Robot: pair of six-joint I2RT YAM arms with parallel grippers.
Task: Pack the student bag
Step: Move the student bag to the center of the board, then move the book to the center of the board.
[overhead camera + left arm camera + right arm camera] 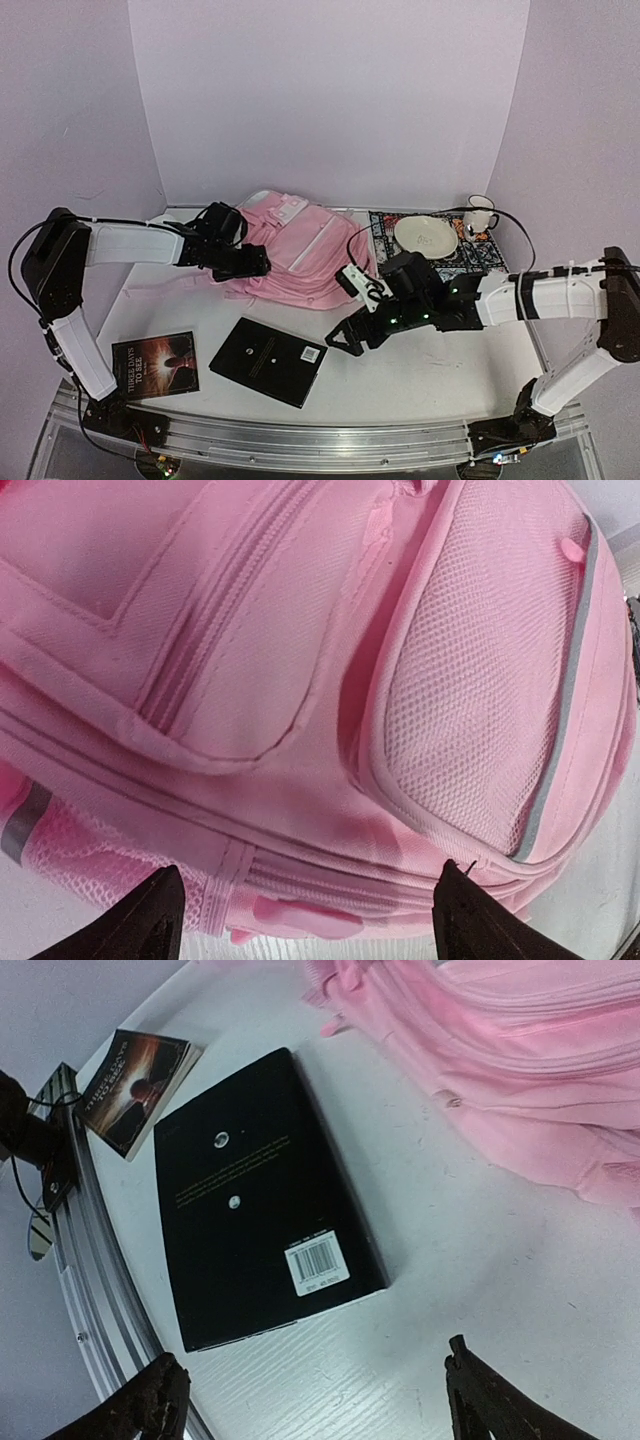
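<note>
The student bag (300, 250), a large soft pink backpack, lies at the middle back of the table. My left gripper (252, 264) is at its left edge, open. In the left wrist view the bag (300, 680) fills the frame, and a pink zipper pull (300, 916) lies between the spread fingers of the left gripper (310, 925). My right gripper (345, 342) hovers open over bare table, beside the right corner of a black book (268, 360). In the right wrist view the right gripper (310, 1400) holds nothing, with the black book (250, 1200) just ahead and the bag (520, 1060) at the upper right.
A smaller dark book (155, 365) lies at the front left, near the table edge (100, 1290). At the back right a patterned mat (480, 258) carries a cream plate (425, 235), with a white mug (480, 215) behind it. A pink strap (165, 285) trails left from the bag.
</note>
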